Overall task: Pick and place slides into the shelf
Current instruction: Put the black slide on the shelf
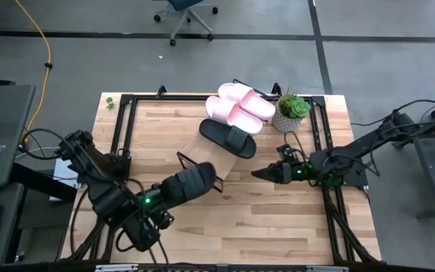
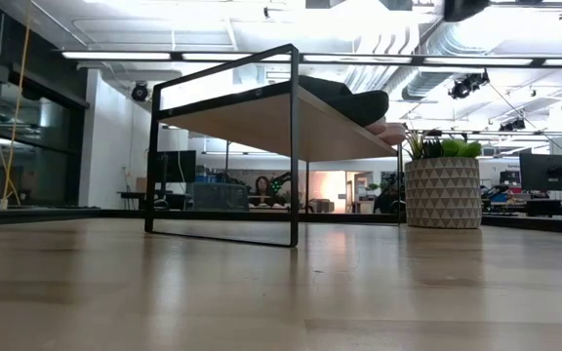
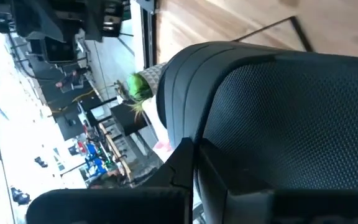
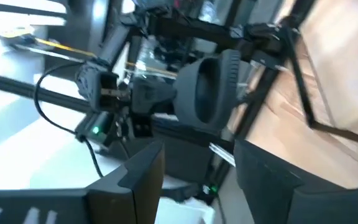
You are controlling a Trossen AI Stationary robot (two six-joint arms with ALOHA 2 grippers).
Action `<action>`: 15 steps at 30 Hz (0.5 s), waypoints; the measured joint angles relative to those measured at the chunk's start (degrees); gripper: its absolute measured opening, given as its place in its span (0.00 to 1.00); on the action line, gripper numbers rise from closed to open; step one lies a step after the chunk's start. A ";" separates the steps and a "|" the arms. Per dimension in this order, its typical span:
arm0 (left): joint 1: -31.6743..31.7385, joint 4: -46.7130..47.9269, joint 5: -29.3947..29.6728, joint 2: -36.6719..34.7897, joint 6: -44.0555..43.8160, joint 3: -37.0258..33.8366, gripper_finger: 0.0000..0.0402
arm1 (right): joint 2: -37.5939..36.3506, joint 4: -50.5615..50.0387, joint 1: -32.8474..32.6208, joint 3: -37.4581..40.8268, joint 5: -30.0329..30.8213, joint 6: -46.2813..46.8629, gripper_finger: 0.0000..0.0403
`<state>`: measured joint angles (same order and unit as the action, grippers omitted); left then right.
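Observation:
The shelf (image 1: 193, 148) stands slanted in the middle of the table. Two pale pink slides (image 1: 240, 104) lie side by side at its far right end, and one black slide (image 1: 229, 138) lies on the board beside them. My left gripper (image 1: 159, 199) is shut on the second black slide (image 1: 189, 183), just near of the shelf's near left end. That slide fills the left wrist view (image 3: 272, 118). My right gripper (image 1: 257, 174) hovers open and empty to the right of the shelf, pointing at the held slide (image 4: 207, 87). My left gripper holds the black slide by the end nearest the arm (image 1: 168, 195), pinched between the two fingers, slanting down from the table's near left. One finger (image 3: 188, 171) lies on the textured footbed. The slide points toward the shelf; it does not show in the low view.
A potted plant in a patterned white pot (image 1: 289, 113) stands by the shelf's far right end, also seen in the low view (image 2: 442, 190). The shelf's thin black frame (image 2: 293, 146) rises from the tabletop. Bare planks (image 1: 263, 219) lie near of the shelf.

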<state>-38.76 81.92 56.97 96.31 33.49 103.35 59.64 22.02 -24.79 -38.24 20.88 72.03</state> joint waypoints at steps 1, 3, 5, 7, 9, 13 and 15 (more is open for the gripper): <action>0.38 -0.52 0.07 0.00 1.14 0.31 0.00 | 1.24 2.35 0.26 0.00 -0.02 0.00 0.47; 1.09 -2.44 0.27 0.00 3.66 0.79 0.00 | 3.64 7.28 1.24 0.00 -0.06 0.04 0.48; 1.41 -4.65 0.26 0.00 6.28 1.39 0.00 | 5.68 10.15 2.07 0.00 -0.20 0.00 0.48; 1.42 -6.62 0.29 0.00 8.68 2.13 0.00 | 7.20 11.70 2.95 0.00 -0.43 0.00 0.48; 1.39 -8.89 0.28 0.00 11.08 2.70 0.00 | 8.28 12.49 3.76 0.00 -1.25 0.03 0.48; 1.37 -11.90 0.25 0.00 14.36 3.56 0.00 | 9.11 13.02 4.74 0.00 -3.47 1.26 0.48; 1.37 -12.55 0.29 0.00 15.14 4.02 0.00 | 9.11 12.98 4.91 -0.01 -3.58 1.37 0.48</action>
<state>-37.39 69.37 57.25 96.31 48.62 107.37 68.75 35.00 -19.88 -38.25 17.30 73.40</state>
